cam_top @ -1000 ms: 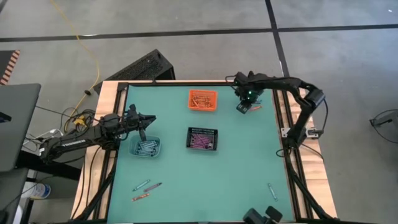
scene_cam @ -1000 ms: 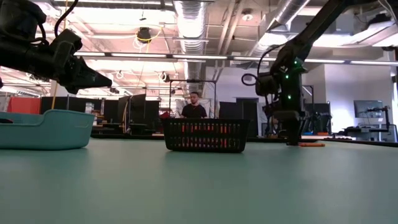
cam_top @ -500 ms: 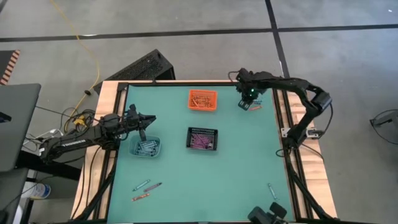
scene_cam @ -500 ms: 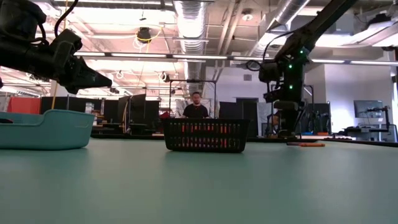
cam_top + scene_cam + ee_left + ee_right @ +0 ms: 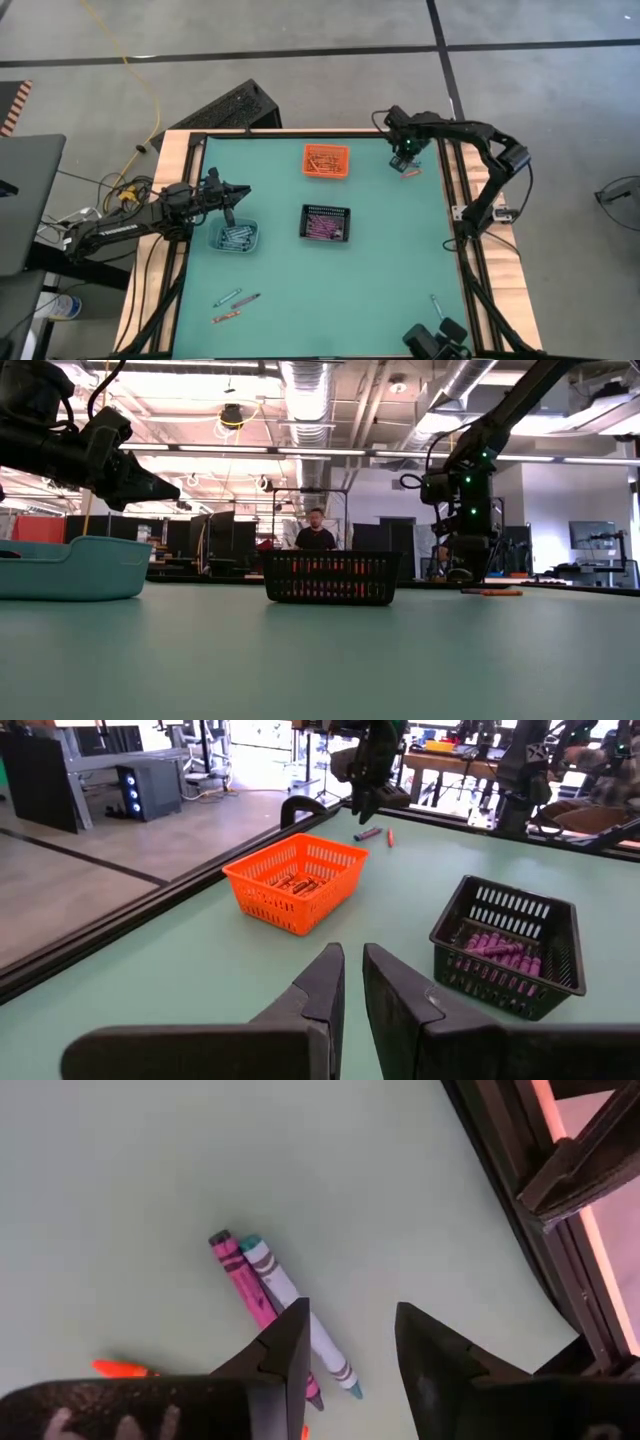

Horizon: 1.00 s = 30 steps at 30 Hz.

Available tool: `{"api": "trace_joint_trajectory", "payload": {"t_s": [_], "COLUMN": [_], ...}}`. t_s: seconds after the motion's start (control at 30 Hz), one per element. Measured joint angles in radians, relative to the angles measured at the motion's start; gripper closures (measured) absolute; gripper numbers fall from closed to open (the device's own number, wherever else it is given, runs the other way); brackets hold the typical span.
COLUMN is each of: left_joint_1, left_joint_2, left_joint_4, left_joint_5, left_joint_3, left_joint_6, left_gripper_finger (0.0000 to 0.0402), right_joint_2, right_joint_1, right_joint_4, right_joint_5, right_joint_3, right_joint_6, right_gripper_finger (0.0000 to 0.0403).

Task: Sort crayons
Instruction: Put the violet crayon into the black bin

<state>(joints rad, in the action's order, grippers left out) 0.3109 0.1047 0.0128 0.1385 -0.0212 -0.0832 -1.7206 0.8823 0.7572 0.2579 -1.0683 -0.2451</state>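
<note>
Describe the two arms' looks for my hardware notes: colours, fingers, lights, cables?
Both are dark, slim jointed arms. The left gripper has two black wedge-shaped fingers; the right gripper matches. The right arm's wrist shows small green lights. Black cables loop along the right arm.

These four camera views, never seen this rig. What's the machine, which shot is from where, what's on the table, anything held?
It is a two-armed robot at a green table. One picture looks straight down, one looks level across the tabletop, and one sits on each wrist.

On the table are an orange basket of orange crayons, a black basket of purple crayons, and a teal bin of bluish ones. Loose crayons lie near the front-left corner and one by the right edge.

The left pincer hovers just behind the teal bin, shut and empty. The right pincer is open over a pink crayon and a white-and-teal crayon, holding nothing.
</note>
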Motion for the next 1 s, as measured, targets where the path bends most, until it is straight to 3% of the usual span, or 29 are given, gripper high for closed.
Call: {"api": "trace_joint_trajectory", "payload": {"t_s": [0.57, 1.0], "left_joint_1": [0.0, 0.0], "left_joint_2": [0.0, 0.0], "left_joint_4": [0.0, 0.0], "left_joint_5": [0.0, 0.0], "left_joint_3": [0.0, 0.0], "left_joint_6": [0.0, 0.0], "left_gripper_finger": [0.0373, 0.0373], "right_joint_2": [0.0, 0.0], "right_joint_1": [-0.005, -0.012], "right_joint_4": [0.023, 0.019], "right_joint_5": [-0.024, -0.051], "right_joint_3": [0.008, 0.008], "right_joint_6": [-0.045, 0.012], "right_gripper_finger": [0.0262, 0.0262]}}
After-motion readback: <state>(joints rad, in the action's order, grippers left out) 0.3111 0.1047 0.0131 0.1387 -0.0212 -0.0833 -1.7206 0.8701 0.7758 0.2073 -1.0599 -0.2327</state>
